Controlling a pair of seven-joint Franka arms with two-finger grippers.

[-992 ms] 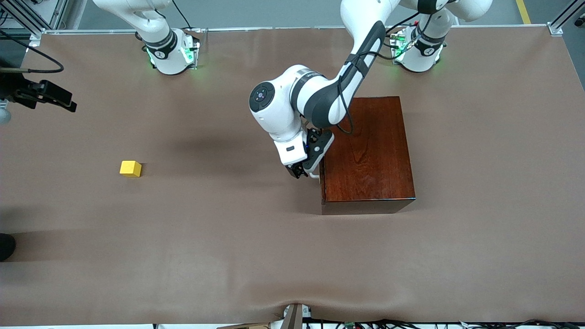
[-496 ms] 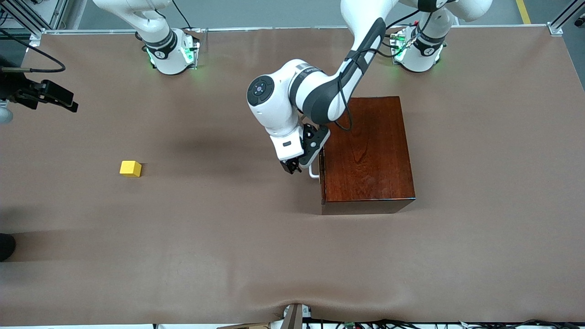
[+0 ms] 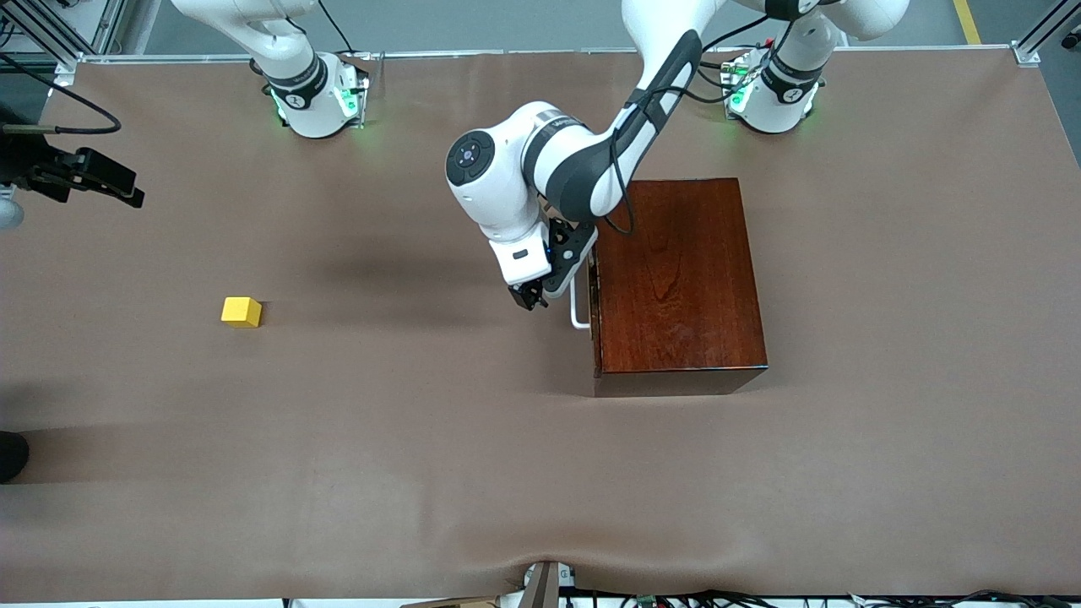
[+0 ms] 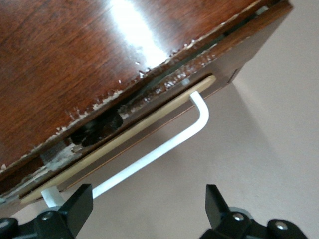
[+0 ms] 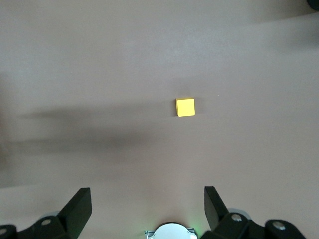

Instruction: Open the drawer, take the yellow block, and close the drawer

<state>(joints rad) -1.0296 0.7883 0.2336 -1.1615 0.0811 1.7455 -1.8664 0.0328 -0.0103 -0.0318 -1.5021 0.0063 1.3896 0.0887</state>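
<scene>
My left gripper (image 3: 530,298) hangs w/ fingers (image 4: 75,211) spread wide, nothing between them, just in front of the drawer (image 4: 124,132), well above the table (image 3: 422,439). Handle (image 3: 578,304) sits just beside the fingertips, apart from them, no contact. In the left wrist view the white bar handle runs diagonally across, one bend visible, and the pale drawer front edge shows as a thin strip under the dark box (image 3: 676,279) top. Drawer looks shut or nearly so; a narrow dark gap along the box edge, chipped finish there. Box stands toward the left arm's end of the table, drawer front facing the right arm's end.

Yellow block (image 3: 241,312) lies on the bare table, well apart from the box, toward the right arm's end. Not in the drawer.

My right gripper (image 5: 147,211) waits high over the table, fingers spread too, empty; the right wrist view looks straight down on the block, w/ arm shadows beside it.
</scene>
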